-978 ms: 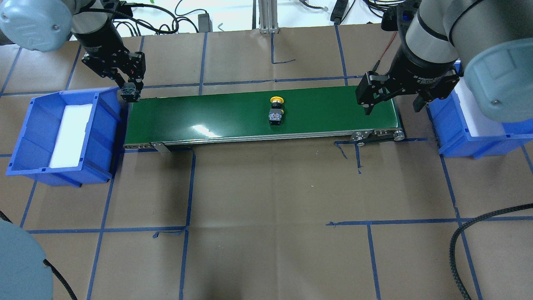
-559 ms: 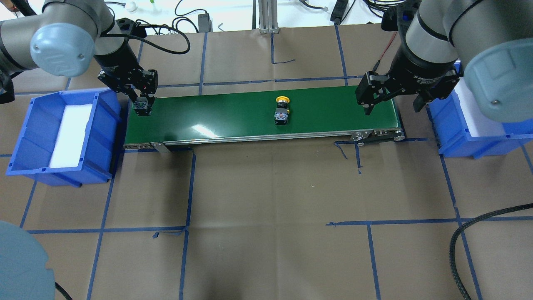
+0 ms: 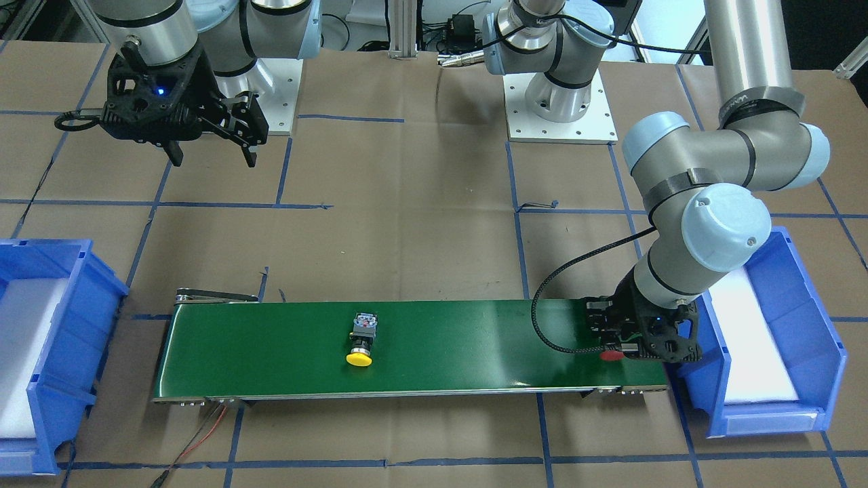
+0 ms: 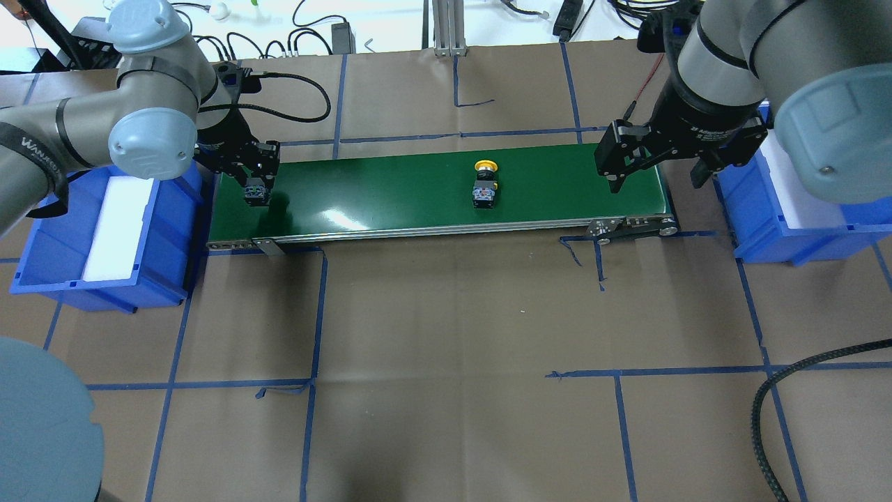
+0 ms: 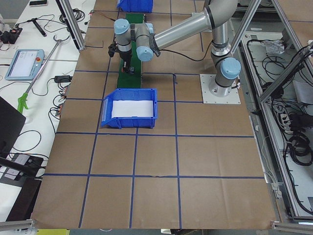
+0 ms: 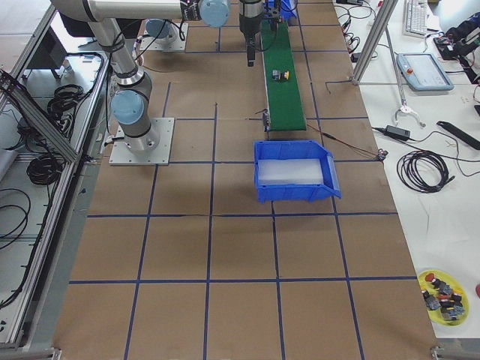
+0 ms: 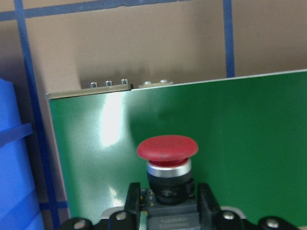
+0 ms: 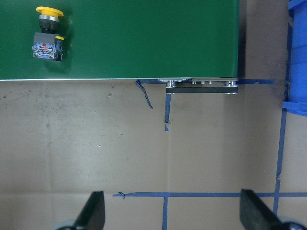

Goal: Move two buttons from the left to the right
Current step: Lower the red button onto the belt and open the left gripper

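Note:
My left gripper (image 4: 256,189) is shut on the red-capped button (image 7: 167,148) and holds it low over the left end of the green conveyor belt (image 4: 390,195). The red cap also shows in the front view (image 3: 614,354). Whether the button touches the belt I cannot tell. The yellow-capped button (image 4: 484,183) lies on its side on the belt, right of the middle; it also shows in the front view (image 3: 361,339) and the right wrist view (image 8: 48,33). My right gripper (image 4: 658,183) is open and empty, above the table on the near side of the belt's right part.
A blue bin (image 4: 42,237) with a white foam liner stands off the belt's left end, another blue bin (image 4: 759,230) off its right end. Brown paper with blue tape lines covers the table. A black cable (image 4: 780,390) lies at the near right.
My left gripper has moved down with the red button over the belt's left end. The yellow button has travelled right along the belt. The right arm is still.

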{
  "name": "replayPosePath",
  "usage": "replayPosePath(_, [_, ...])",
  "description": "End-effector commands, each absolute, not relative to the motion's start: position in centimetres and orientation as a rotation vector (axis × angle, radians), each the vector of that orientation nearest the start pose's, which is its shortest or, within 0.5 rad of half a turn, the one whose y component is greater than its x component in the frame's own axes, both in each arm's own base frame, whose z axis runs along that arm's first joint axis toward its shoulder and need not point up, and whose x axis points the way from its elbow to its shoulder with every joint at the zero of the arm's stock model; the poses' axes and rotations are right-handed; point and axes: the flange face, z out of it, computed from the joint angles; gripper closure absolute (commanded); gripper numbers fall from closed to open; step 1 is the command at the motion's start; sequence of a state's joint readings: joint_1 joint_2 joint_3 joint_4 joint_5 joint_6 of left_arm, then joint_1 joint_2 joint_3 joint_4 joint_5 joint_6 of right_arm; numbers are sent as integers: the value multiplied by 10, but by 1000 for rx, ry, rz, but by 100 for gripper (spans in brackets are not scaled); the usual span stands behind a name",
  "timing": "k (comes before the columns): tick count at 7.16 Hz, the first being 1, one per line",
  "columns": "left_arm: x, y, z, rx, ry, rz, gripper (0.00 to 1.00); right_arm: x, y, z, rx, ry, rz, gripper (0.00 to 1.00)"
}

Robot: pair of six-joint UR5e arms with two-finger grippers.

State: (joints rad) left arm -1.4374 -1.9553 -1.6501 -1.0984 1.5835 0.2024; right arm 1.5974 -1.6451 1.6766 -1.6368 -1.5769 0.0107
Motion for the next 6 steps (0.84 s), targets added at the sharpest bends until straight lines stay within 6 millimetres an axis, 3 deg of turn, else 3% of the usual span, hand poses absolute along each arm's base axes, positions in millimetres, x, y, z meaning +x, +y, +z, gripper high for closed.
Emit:
replayPosePath(1, [-50,-623,274,79,3128,-2,98,145,-460,478,-29,3147,-53,0])
replayPosePath(3, [-50,-619,267,79,3129,5,96,145,-463,479,-29,3147,-89,0])
replayPosePath(4, [-50,-619,266,79,3128,1,95,147,-484,458,-27,3141,-44,0])
replayPosePath(5, [-50,-620,265,79,3128,-2,70,146,-514,438,-31,3150,-118,0])
replayPosePath(6, [-50,-621,263,70,3130,0,12,146,-535,430,-27,3144,-253,0])
